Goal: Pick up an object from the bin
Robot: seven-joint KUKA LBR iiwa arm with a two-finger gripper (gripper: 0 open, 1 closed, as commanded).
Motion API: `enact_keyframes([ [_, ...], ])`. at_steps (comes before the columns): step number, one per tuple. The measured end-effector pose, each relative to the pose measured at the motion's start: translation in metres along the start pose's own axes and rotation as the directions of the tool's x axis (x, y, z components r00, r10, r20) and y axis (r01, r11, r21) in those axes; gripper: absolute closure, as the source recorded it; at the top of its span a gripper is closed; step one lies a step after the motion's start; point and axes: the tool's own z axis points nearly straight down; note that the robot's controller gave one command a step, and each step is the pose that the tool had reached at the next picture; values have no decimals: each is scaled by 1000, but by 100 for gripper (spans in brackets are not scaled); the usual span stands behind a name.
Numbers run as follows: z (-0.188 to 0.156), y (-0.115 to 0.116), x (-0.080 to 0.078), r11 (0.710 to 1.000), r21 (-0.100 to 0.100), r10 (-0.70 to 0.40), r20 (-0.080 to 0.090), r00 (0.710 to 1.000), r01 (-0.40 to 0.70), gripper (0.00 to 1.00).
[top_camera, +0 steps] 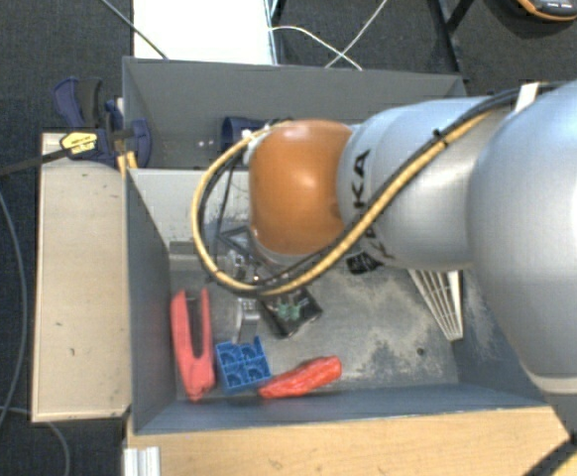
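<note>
One camera looks down on me from above the bin (298,87), tilted somewhat to one side, so the far wall shows its inner face. It sits near: my arm (447,186), reaching in from the right, covers much of the bin's floor.

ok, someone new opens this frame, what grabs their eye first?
The big silver arm with its orange wrist cover, reaching from the right over the grey bin. Then the bright things along the bin's near edge: a red tong-like piece at left, a blue studded block beside it and a red-orange oblong thing. The hand hangs just beyond the block.
</note>
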Motion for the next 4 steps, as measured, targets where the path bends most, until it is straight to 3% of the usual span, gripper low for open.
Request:
enact_keyframes([
  [1,50,3,34,994,-3,-108,6,994,108,0],
  [2,6,7,48,990,-3,-140,13,990,140,0],
  [3,44,-6,50,999,-2,-32,5,999,32,0],
  [4,73,-2,50,1000,-7,10,15,1000,-10,0],
])
